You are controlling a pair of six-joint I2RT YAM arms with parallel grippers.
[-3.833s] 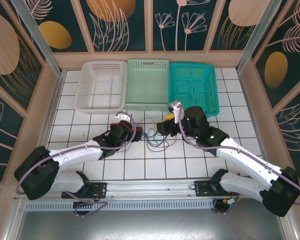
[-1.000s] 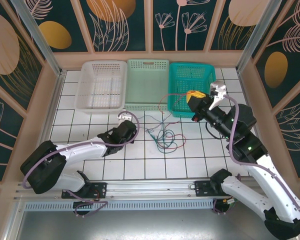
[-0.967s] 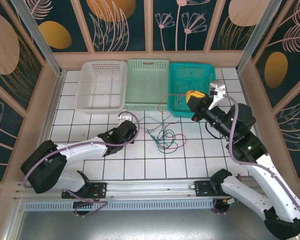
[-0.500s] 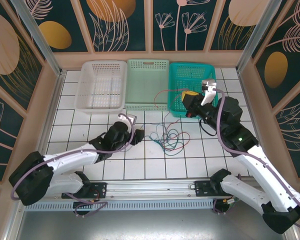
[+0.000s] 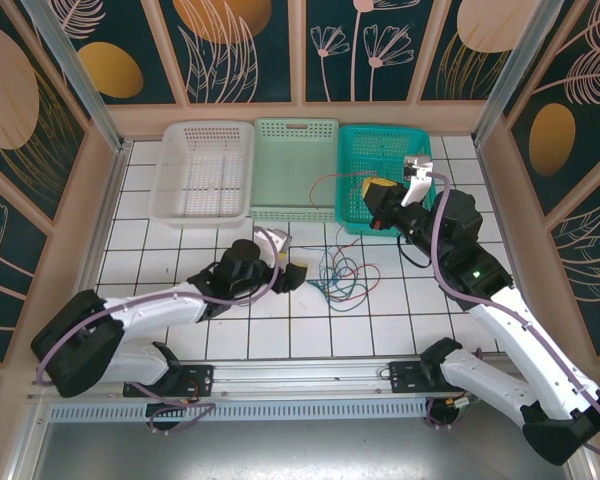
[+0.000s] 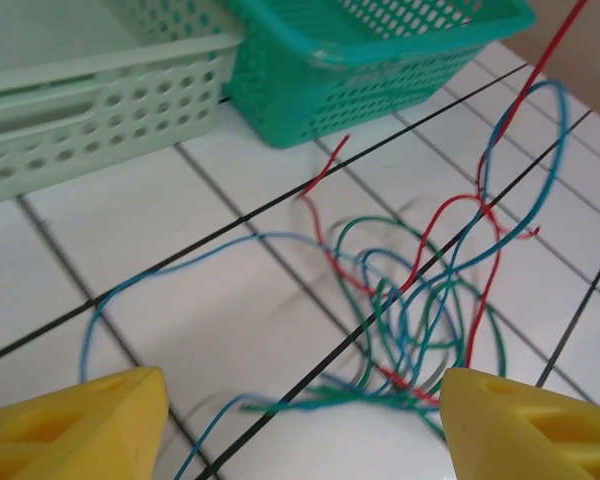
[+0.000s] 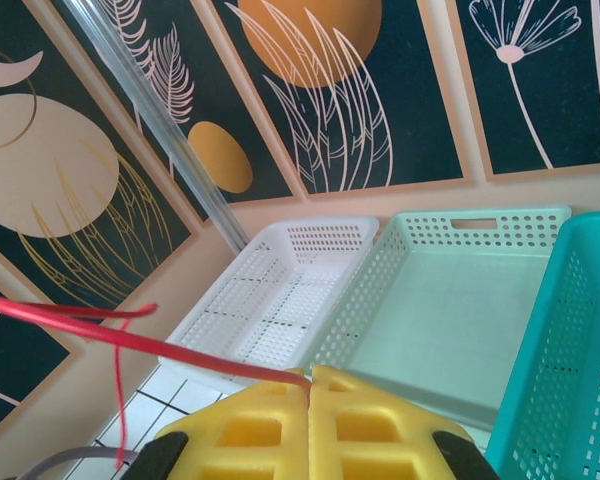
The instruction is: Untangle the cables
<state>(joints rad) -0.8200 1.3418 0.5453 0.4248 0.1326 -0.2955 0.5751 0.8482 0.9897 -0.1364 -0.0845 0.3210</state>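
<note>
The cables (image 5: 340, 275) lay in a loose tangle of blue, green and red strands on the white-tiled tabletop (image 5: 180, 250), just in front of the teal basket (image 5: 385, 130) and the pale green basket (image 5: 295, 127). The white basket (image 5: 205, 127) stood at the left of the row. The left fingers (image 5: 294, 271) hovered low at the tangle's left edge, spread wide with nothing between them. In the left wrist view the heap (image 6: 410, 320) sat between the two yellow tips, and one blue strand trailed off to the left across the tiles. The right fingers (image 5: 372, 190) were raised above the teal basket's near left corner, pressed together on a red cable (image 7: 180, 352). That strand arched away to the left and dropped towards the pile.
</note>
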